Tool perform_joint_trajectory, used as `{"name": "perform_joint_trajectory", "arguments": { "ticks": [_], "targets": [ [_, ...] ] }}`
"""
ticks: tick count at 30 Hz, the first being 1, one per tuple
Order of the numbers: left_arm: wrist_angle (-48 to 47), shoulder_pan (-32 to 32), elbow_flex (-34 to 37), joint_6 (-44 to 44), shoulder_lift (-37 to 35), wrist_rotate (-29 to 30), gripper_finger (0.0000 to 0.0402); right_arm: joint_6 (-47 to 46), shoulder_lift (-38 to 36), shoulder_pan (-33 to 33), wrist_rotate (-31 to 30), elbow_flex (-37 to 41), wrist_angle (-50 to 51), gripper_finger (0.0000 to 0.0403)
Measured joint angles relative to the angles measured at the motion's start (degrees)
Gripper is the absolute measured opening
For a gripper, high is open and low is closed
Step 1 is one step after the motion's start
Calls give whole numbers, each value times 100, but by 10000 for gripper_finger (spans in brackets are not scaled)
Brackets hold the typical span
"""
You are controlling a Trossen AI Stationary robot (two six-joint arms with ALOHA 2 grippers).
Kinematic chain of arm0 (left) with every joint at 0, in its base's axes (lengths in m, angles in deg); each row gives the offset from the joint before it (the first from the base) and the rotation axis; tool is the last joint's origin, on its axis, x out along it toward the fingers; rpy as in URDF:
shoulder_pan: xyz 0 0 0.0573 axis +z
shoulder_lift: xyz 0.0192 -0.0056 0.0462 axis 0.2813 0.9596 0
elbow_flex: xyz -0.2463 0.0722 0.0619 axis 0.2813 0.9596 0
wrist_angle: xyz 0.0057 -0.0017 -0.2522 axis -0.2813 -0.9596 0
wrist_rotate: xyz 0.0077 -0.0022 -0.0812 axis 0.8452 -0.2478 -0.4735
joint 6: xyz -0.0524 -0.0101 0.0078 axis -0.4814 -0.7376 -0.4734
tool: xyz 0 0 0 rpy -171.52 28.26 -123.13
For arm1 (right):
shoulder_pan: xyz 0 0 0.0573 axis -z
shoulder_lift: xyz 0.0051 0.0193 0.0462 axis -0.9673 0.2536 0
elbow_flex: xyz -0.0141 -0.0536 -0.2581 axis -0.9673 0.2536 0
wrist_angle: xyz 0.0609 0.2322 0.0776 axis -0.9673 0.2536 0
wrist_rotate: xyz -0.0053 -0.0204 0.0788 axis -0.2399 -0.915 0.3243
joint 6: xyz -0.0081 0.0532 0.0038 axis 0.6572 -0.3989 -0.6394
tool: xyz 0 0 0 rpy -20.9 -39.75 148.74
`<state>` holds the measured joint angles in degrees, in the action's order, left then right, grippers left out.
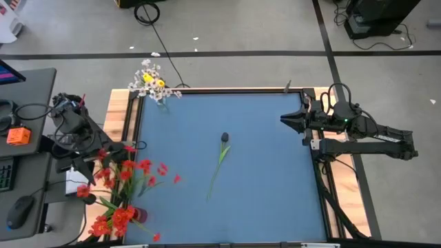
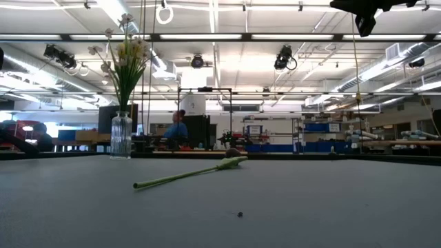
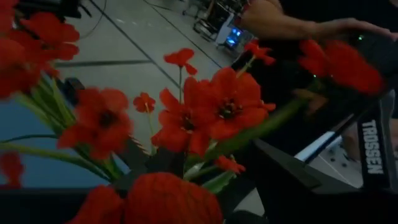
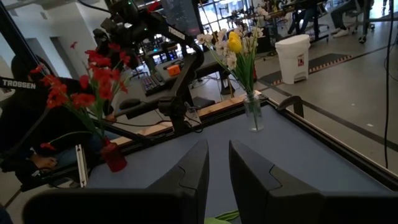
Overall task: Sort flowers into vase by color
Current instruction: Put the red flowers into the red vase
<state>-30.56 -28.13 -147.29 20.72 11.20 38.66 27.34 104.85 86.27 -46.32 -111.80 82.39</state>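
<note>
A sprig with a dark bud (image 1: 224,138) and a green stem (image 1: 217,171) lies flat in the middle of the blue table; it also shows in the low view (image 2: 193,174). Red flowers (image 1: 122,172) stand in a red vase (image 1: 136,214) at the near left corner. White and yellow flowers (image 1: 153,81) stand in a clear vase (image 2: 121,135) at the far left corner. My left gripper (image 1: 96,153) is among the red blossoms (image 3: 217,112), which partly hide its fingers. My right gripper (image 1: 286,120) hangs above the table's right side, its fingers nearly together with nothing between them (image 4: 217,168).
A raised black frame (image 1: 120,110) runs around the table. A desk with a keyboard, a mouse and cables (image 1: 21,165) stands left of it. A person's arm (image 3: 292,25) shows beyond the red flowers in the left wrist view.
</note>
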Motion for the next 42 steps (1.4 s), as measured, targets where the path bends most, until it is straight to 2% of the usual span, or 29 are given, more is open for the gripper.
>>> {"name": "perform_joint_trajectory", "arguments": {
  "ticks": [6, 14, 26, 33, 42],
  "targets": [
    [-232, 0, 23, 25, -1, -43, 188, 1, 1, -2, 0, 0, 1, 73],
    [272, 0, 557, -148, -84, -324, 188, 0, 2, 0, 0, 0, 1, 73],
    [477, -125, 523, -810, 19, -787, 188, 0, 2, -2, 0, 0, 2, 73],
    [389, -229, 135, -662, 219, -860, 188, 2, 1, -1, 1, 0, 2, 73],
    [371, -232, 263, -529, 260, -924, 188, 2, 2, 0, 2, 0, 2, 73]
  ]
}}
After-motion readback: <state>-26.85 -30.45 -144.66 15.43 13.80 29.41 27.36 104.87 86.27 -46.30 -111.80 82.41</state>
